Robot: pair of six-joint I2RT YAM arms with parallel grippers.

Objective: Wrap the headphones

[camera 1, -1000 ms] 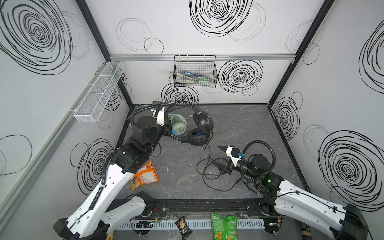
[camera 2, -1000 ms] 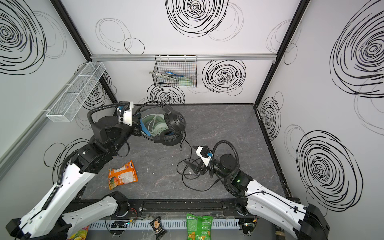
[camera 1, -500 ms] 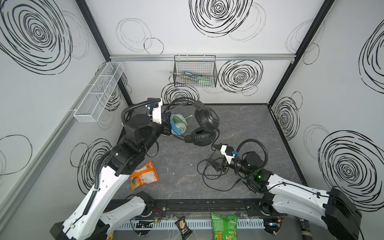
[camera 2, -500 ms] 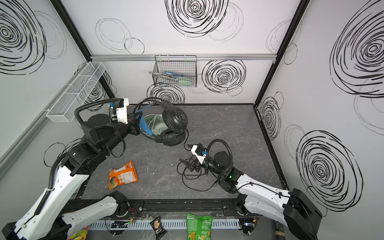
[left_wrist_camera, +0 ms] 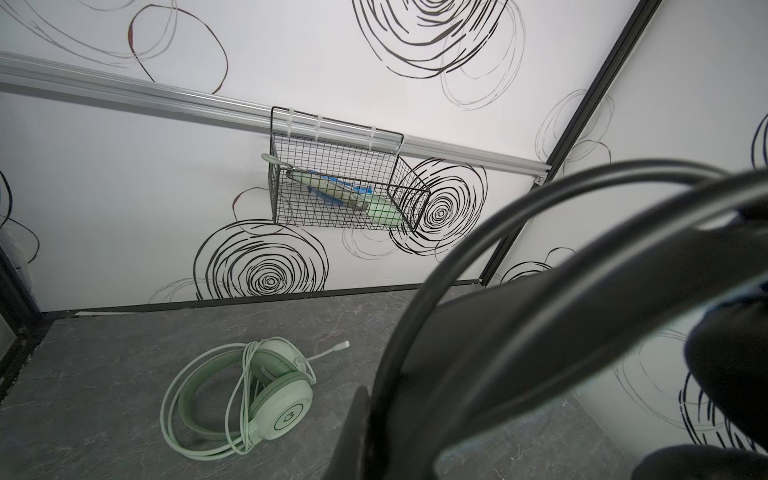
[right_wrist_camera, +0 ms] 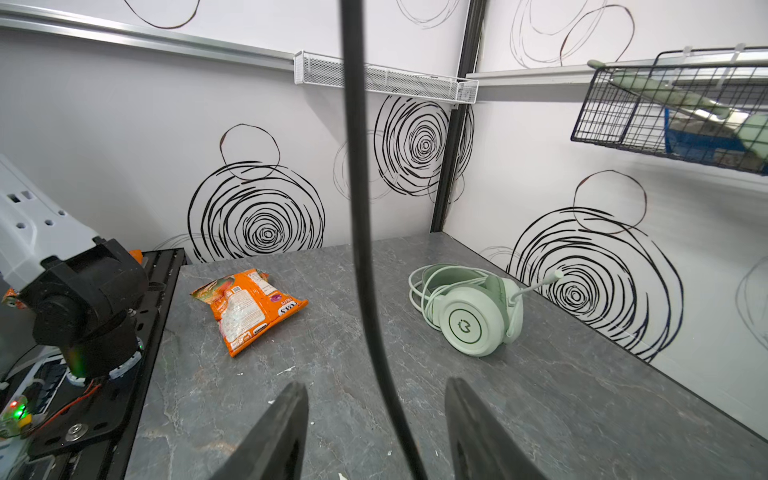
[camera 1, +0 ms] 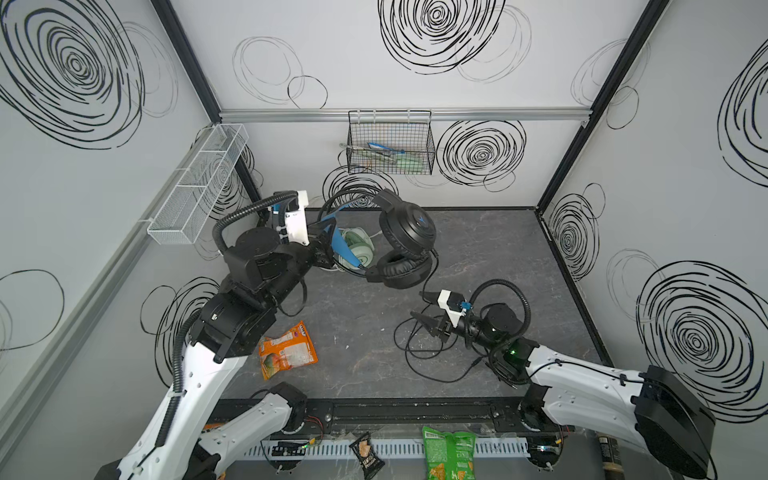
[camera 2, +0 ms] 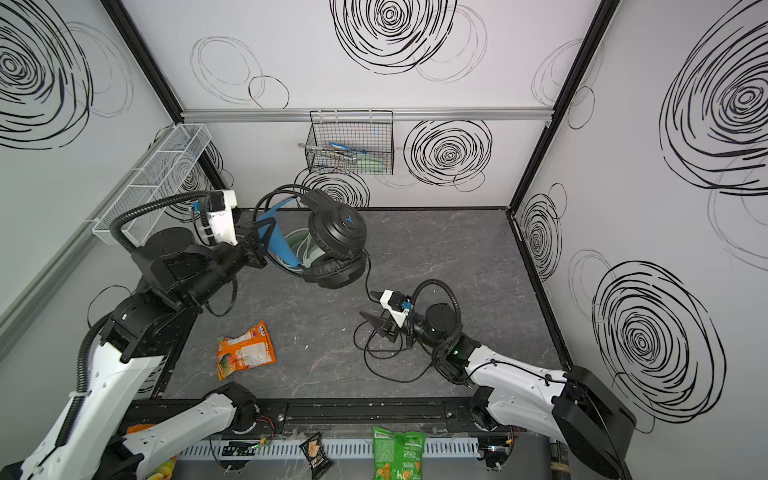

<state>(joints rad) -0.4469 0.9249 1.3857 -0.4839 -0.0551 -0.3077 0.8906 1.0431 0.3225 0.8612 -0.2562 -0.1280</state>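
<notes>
The left gripper [camera 1: 326, 245] is clamped on the blue-lined band of the black headset [camera 1: 409, 230], holding it above the table [camera 1: 478, 249]; the mint-green headset [left_wrist_camera: 266, 399] lies on the table below it; the right gripper [camera 1: 424, 309] stands parted around the black cable [right_wrist_camera: 360, 208], not pinching it.

An orange snack bag [camera 1: 286, 349] lies on the desk [camera 1: 498, 249]; a black wire basket [camera 1: 390, 143] and white mesh tray [camera 1: 199, 183] hang on the walls.

Pale mint-green headset [left_wrist_camera: 266, 390] lying on the bench [left_wrist_camera: 104, 353], cable looped around it, black wire basket [left_wrist_camera: 332, 187] hanging on the far wall, blurred black headset [left_wrist_camera: 498, 324] close up
</notes>
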